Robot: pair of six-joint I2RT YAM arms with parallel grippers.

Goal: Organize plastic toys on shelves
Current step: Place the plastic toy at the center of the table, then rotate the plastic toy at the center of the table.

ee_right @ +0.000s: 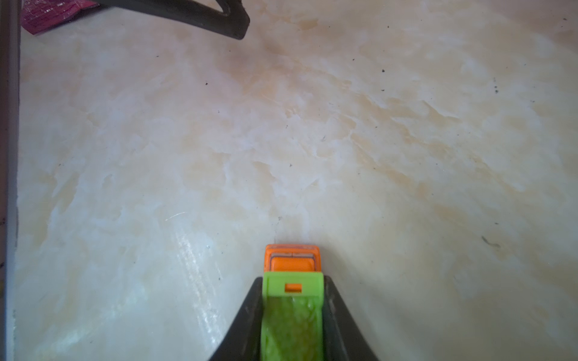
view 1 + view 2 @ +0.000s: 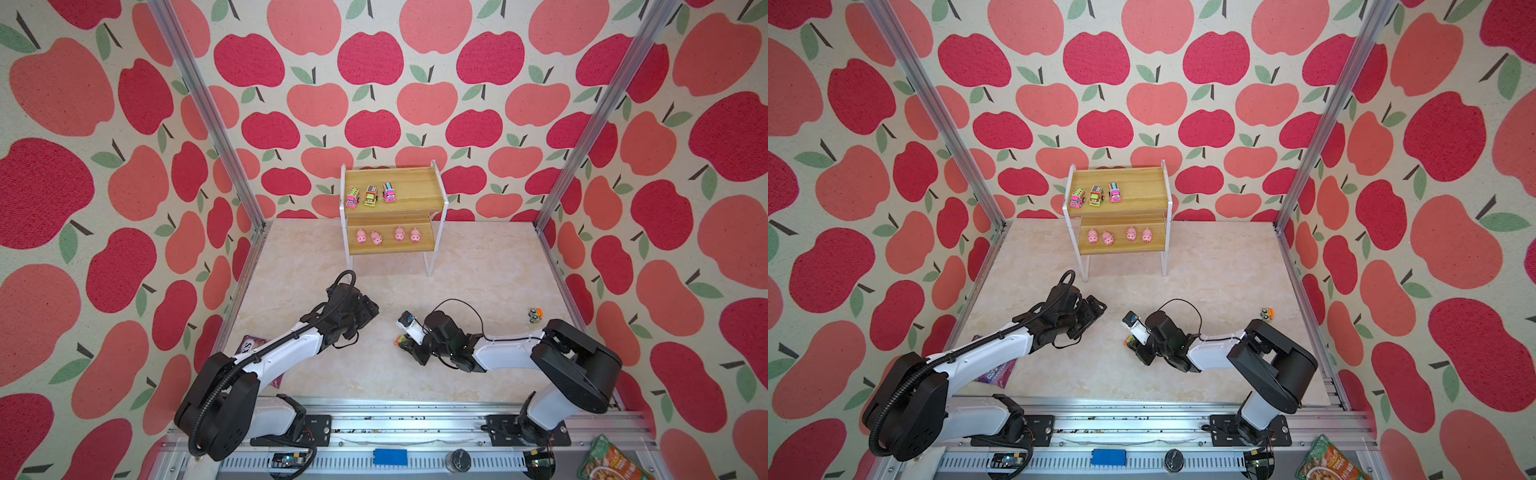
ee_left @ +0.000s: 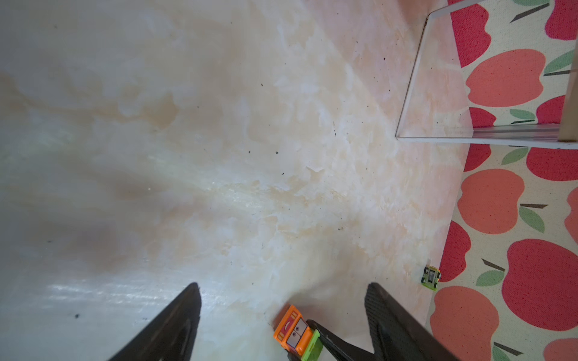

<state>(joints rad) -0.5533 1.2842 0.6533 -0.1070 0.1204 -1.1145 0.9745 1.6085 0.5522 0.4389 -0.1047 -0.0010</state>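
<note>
The orange-green truck [image 1: 292,259] is pinched between the jaws of the right claw [image 1: 293,286], low over the glossy, marble-patterned table [image 1: 281,140]. It is gripped by the flat sides of its green bed, probably because those smooth parallel faces seat the black fingers better than the wheels would. The blocky orange cab is left jutting past the fingertips.

The left claw [image 3: 283,290] is spread wide with nothing in it, just beside the held truck.

Well ahead of both claws stands the two-tier rack [image 2: 444,199], made of yellowish wooden boards in a thin white frame. Three trucks [image 2: 370,195] are lined up on its upper board and four rounded pink pigs [image 2: 376,238] on the lower. Bare wood beside the trucks suggests the held one is meant for that spot.

Another small wheeled toy [image 2: 536,314], seemingly overturned, lies well to the right of the right claw.
</note>
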